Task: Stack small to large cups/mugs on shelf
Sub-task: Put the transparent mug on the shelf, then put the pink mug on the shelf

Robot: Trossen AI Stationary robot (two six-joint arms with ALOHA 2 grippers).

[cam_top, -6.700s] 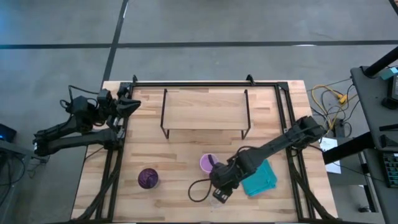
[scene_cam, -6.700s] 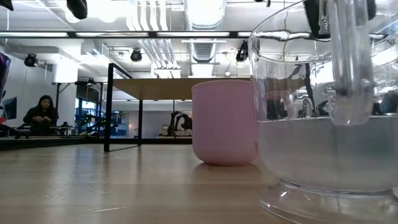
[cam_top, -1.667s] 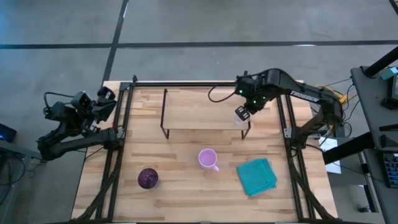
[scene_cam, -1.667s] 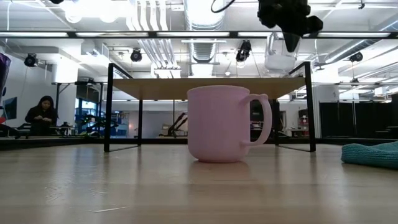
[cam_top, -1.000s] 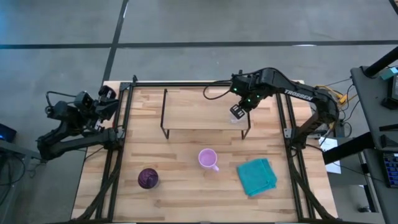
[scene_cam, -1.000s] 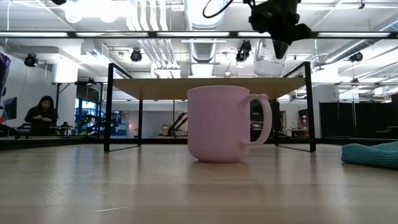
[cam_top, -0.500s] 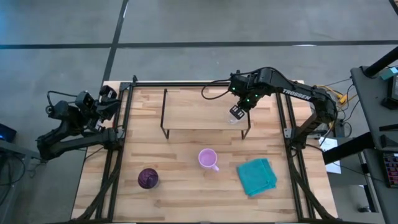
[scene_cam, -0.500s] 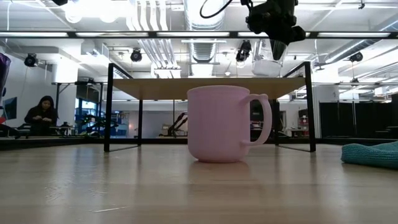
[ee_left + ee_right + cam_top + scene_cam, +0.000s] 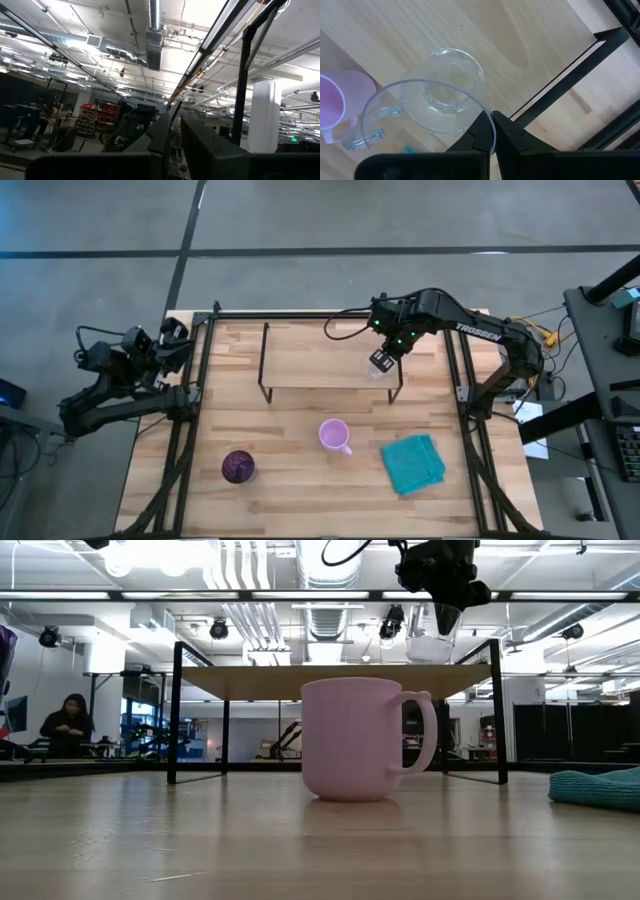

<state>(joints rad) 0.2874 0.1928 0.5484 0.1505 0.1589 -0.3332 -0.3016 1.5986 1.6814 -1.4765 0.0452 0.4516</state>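
Since the desk pickup, my right fingers carried the glass, pinching its rim, over the shelf's right end. Lower level, then release. Left fingers narrow, parked.

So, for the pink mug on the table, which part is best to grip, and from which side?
Probably the rim, from above: the pink mug stands upright with its mouth open. Pinch the wall away from the handle, which points toward the teal cloth.
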